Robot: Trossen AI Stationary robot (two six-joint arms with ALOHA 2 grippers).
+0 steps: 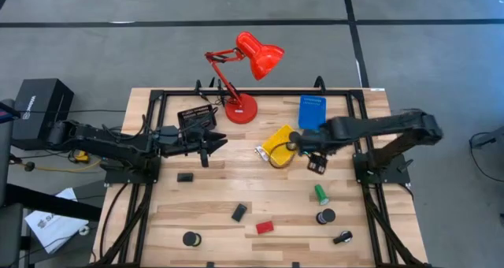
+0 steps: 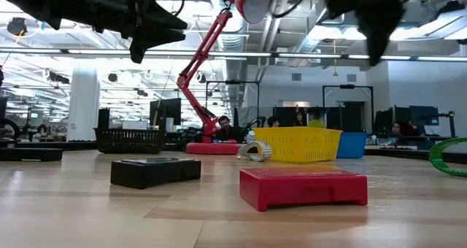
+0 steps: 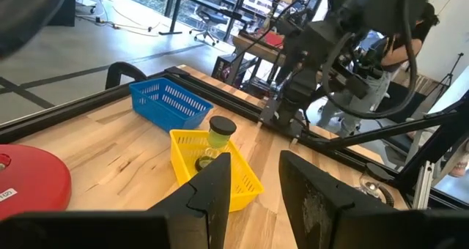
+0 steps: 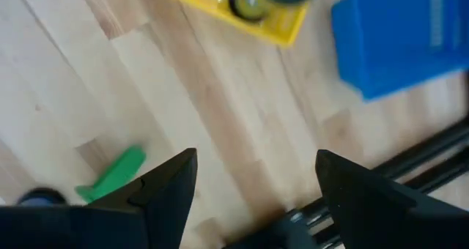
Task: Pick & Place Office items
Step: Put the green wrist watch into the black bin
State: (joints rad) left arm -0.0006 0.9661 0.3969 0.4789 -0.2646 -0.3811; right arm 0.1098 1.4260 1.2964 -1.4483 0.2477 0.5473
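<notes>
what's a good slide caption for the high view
Two arms hover over a wooden table scattered with office items, right gripper open by the yellow tray, red lamp behind.

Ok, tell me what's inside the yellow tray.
In the left wrist view, the yellow tray holds an upright yellowish cylinder with a dark cap, and something round lies beside its base. The near wall covers the tray floor, so anything else inside is hidden.

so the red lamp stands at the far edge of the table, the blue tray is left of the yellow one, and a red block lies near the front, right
Not quite: the blue tray is on the right of the yellow tray, not the left, as the high view shows. The red lamp does stand at the far edge, and the red block does lie near the front.
</notes>
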